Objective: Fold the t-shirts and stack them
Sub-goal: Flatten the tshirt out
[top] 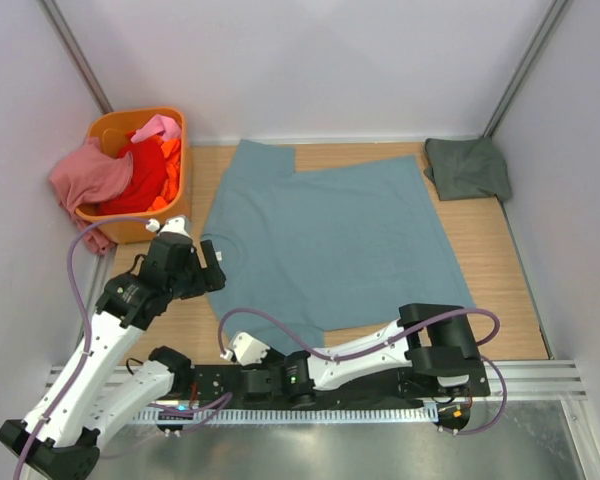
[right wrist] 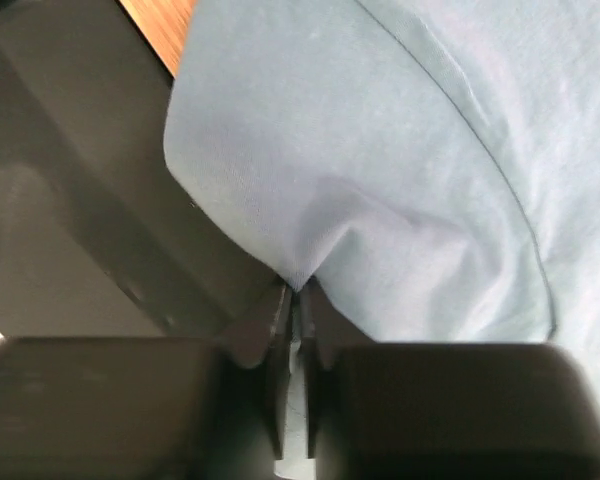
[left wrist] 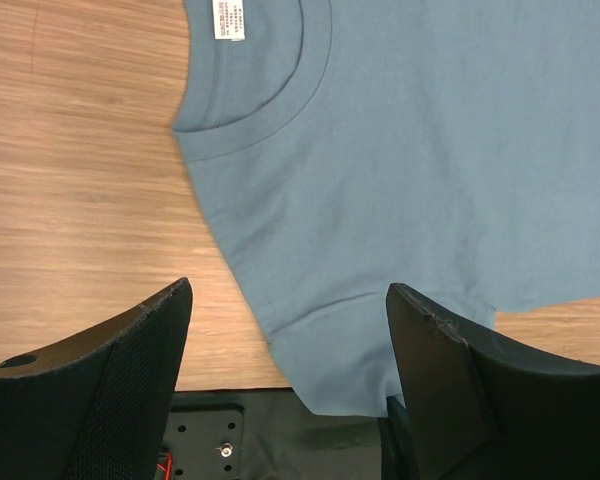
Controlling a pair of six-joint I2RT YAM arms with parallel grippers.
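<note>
looking down from the top camera, your big blue-teal shirt (top: 330, 240) is spread flat over the middle of the wooden table (top: 495, 290), collar pointing left and one sleeve sticking out toward the far wall. the near-left sleeve runs off the table's near edge, over the black base plate (left wrist: 230, 430).

your left gripper (left wrist: 288, 293) is right by the collar end. its jaws are spread wide with nothing in them. in the left wrist view that near sleeve and its seam sit between the two fingers, under them. the collar, with its white label (left wrist: 230, 18), lies a bit past the fingertips. can't tell from these shots if the fingers touch the cloth.

your right gripper (right wrist: 298, 295) is clenched tight on a small pinch of the same blue shirt. the cloth puckers into a little peak right where the fingers meet and fans out from there. the arm itself lies stretched leftward along the near edge.

the dark grey-green shirt (top: 468, 168) lies folded in the far right corner, just beside the blue one's corner. over in the far left corner the orange basket (top: 130, 230) has a pink shirt (top: 88, 178) draped over its left rim and a red shirt (top: 140, 172) inside.
</note>
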